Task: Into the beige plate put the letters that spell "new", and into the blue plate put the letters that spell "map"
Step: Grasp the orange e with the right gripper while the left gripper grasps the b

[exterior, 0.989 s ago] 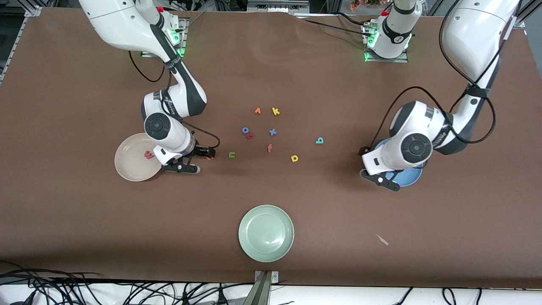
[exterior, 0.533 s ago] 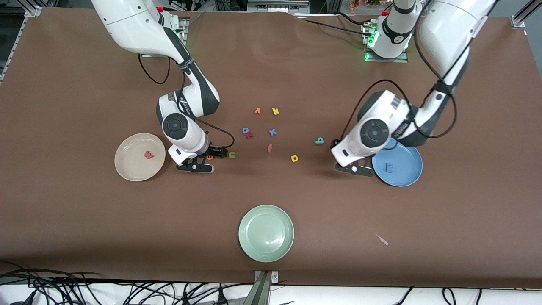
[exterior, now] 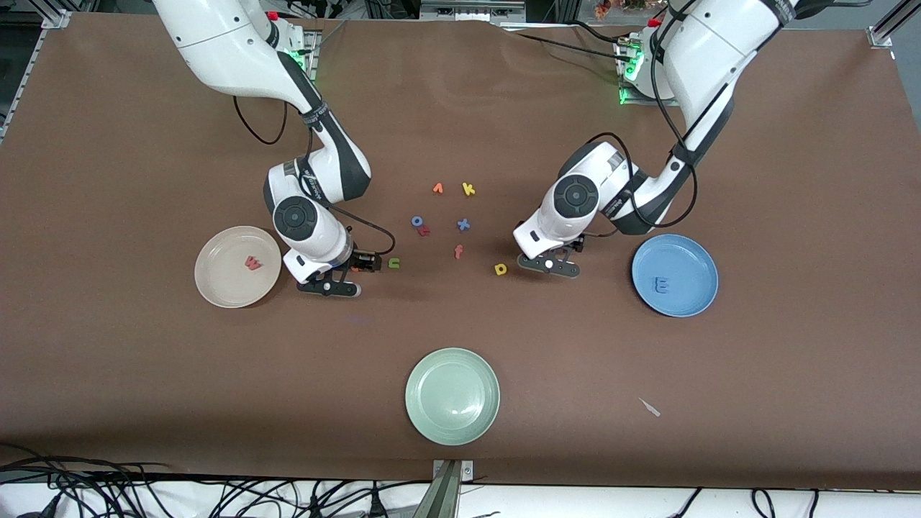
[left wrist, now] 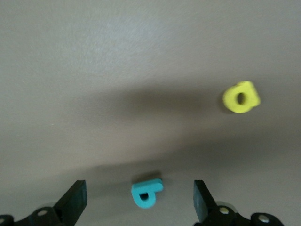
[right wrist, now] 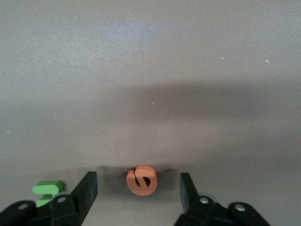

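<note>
With jaws apart, the right gripper (right wrist: 136, 188) is straddling the orange "e" (right wrist: 141, 180) on the desk while the left gripper (left wrist: 140, 200), gaping, is bracketing the teal "p" (left wrist: 146, 192); both letters look light, soft foam, best pinched across flat edges.

foam letters readable as shapes only: yellow k (exterior: 468, 189) upper centre, blue x (exterior: 463, 224) and orange f (exterior: 458, 251) mid-frame, red w (exterior: 252, 263) on beige plate (exterior: 216, 288), no printed labels legible

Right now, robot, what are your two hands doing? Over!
Right hand open around orange foam "e", olive-green "n" beside. Left hand open over teal foam "p"; yellow "a" close by. Nothing in the way.
</note>
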`<action>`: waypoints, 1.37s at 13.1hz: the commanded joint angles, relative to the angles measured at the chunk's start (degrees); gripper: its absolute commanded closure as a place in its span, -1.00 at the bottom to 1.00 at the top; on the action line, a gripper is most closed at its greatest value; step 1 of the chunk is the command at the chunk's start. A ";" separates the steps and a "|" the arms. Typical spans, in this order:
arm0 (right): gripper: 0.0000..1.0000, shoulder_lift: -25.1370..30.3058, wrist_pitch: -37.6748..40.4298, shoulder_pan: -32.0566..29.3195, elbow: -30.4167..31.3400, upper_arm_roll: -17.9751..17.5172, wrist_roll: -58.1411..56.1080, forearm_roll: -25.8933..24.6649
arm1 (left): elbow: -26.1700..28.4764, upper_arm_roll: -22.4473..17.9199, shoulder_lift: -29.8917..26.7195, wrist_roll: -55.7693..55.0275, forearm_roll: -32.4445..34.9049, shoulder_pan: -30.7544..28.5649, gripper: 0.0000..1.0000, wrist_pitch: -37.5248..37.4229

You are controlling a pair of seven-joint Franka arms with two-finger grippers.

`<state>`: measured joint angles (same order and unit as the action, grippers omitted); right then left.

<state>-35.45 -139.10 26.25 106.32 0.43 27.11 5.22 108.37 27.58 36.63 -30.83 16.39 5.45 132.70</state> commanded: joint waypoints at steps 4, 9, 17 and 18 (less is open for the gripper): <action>-0.06 -1.20 -0.38 -0.41 -0.50 -0.08 -2.23 0.49 | 2.02 0.19 0.19 -5.97 1.89 0.00 -0.94 0.98; 0.23 -1.29 -0.38 -0.59 -0.41 -0.08 -2.14 0.76 | 4.30 0.36 0.28 -8.72 1.98 0.09 -0.82 3.43; 0.39 -0.50 2.16 -0.67 -2.78 0.09 -2.32 0.85 | 4.84 0.36 0.19 -8.54 1.98 -0.53 0.66 5.12; 0.39 -0.15 4.00 -1.20 -3.57 0.35 -2.93 0.76 | 4.66 0.36 0.02 -8.37 1.98 -0.53 0.67 4.77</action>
<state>-35.79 -138.17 26.07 104.90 0.81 26.07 5.21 112.16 28.07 36.62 -38.21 16.90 5.36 136.65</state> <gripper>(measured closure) 0.696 0.617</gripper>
